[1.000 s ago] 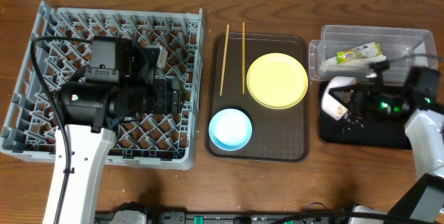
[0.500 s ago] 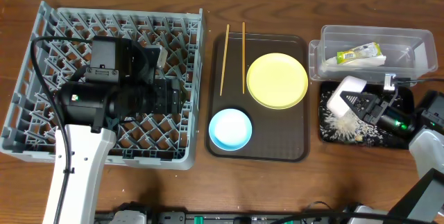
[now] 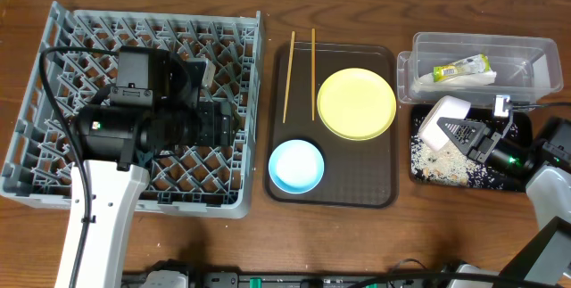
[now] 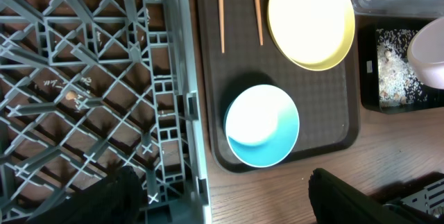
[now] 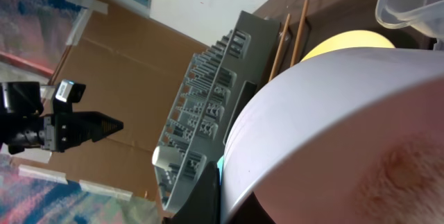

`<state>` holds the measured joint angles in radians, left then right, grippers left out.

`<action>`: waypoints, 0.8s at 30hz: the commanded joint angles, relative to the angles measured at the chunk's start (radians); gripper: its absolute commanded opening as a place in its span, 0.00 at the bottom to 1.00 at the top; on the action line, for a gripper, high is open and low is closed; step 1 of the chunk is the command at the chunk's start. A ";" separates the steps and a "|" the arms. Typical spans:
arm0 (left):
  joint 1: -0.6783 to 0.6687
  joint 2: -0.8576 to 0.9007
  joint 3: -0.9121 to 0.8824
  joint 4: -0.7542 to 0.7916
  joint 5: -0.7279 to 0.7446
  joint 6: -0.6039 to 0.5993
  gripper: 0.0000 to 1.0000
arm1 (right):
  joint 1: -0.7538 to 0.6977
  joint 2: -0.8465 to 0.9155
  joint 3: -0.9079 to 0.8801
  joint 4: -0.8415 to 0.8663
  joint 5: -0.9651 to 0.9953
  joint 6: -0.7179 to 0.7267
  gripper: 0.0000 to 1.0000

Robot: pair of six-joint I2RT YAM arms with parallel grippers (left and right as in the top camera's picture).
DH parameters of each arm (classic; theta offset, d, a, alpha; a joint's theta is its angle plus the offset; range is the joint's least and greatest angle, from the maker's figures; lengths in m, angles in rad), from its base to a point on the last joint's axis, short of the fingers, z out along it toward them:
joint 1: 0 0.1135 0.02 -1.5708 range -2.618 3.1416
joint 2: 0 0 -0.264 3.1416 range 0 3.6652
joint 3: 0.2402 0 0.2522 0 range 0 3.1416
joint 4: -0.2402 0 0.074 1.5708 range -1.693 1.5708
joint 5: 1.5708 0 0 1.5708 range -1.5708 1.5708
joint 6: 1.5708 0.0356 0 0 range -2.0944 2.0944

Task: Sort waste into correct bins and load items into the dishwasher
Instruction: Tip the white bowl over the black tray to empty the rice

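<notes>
My right gripper [image 3: 466,133] is shut on the rim of the white bowl [image 3: 443,119] and holds it tilted over the black tray [image 3: 426,177], where loose rice [image 3: 437,165] lies scattered. The bowl fills the lower right of the right wrist view [image 5: 333,113]. The clear tub [image 3: 526,52] holds the green-and-yellow wrapper [image 3: 459,69] and the white napkin [image 3: 484,79]. The yellow plate [image 3: 357,102], blue bowl [image 3: 296,165] and two chopsticks [image 3: 289,74] lie on the brown tray. My left gripper [image 4: 229,196] is open and empty over the right edge of the grey rack [image 3: 89,38]. A white cup [image 3: 206,72] sits in the rack, partly hidden by the arm.
The brown serving tray [image 3: 379,194] lies between the rack and the two bins. The left arm's body covers the rack's middle. In the left wrist view the blue bowl [image 4: 262,125] is just ahead, right of the rack's wall [image 4: 182,113].
The white bowl has been tipped and raised a little to the right. Rice has dropped out of it and spread over the black tray. The left arm has not moved.
</notes>
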<state>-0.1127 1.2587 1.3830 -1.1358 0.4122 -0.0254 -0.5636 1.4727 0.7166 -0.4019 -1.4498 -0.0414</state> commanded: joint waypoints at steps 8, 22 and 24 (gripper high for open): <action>-0.003 0.004 0.010 -0.001 -0.005 0.006 0.81 | -0.005 -0.001 -0.006 -0.048 0.043 -0.050 0.01; -0.003 0.004 0.010 -0.001 -0.005 0.006 0.81 | 0.013 -0.017 -0.003 -0.087 -0.043 -0.049 0.01; -0.003 0.004 0.010 -0.005 -0.005 0.006 0.81 | 0.020 -0.024 -0.002 -0.070 0.222 0.025 0.01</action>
<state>-0.1127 1.2587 1.3830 -1.1374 0.4122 -0.0254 -0.5564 1.4689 0.7147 -0.4778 -1.3621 -0.0360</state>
